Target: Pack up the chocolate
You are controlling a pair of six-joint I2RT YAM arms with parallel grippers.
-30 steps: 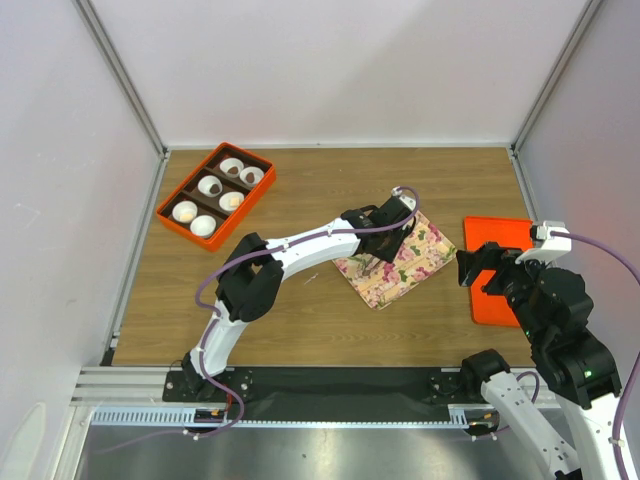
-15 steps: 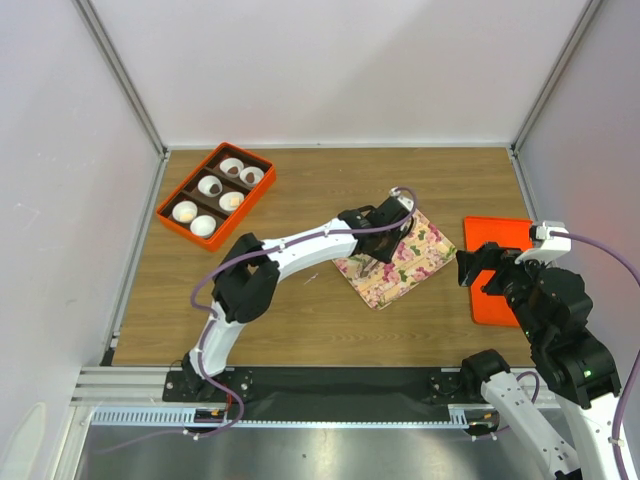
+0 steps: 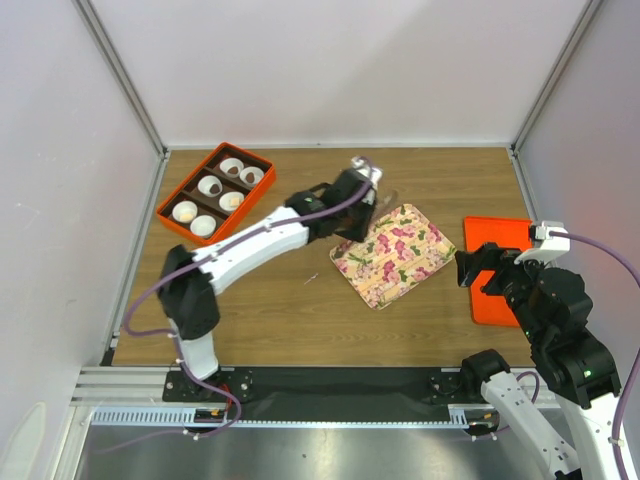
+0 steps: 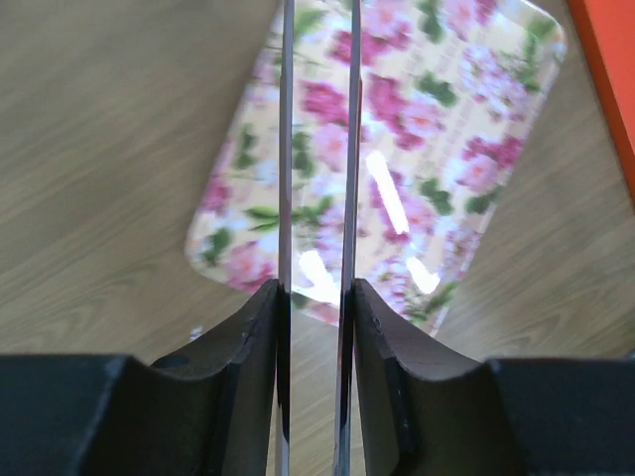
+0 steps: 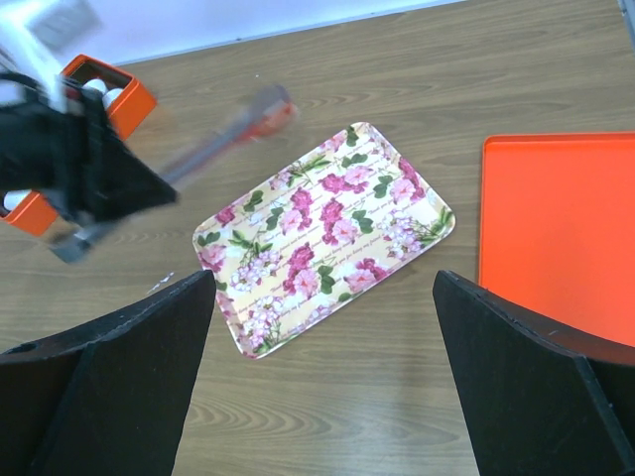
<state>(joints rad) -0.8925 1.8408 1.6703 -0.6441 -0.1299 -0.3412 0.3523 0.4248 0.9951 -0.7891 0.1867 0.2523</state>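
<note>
Top external: left gripper [image 3: 363,182] at centre, just above the upper-left edge of the flowered tray [image 3: 395,255]; chocolate [image 3: 232,167] seen as dark spots in white cups [image 3: 204,226] inside the orange box [image 3: 243,210], upper left, nearer the left arm
Left wrist: gripper narrowed on tongs [image 4: 286,149], blades running up-frame over the tray
Right wrist: right gripper [image 5: 322,283] wide, empty; brownish blur at the tong tips, possibly a piece, unconfirmed

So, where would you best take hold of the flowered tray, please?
Probably its thin rim at the right corner, from above: the tray lies flat and diagonal on the table, so only the edge offers a pinch, and that corner is nearest the open right gripper.
</note>
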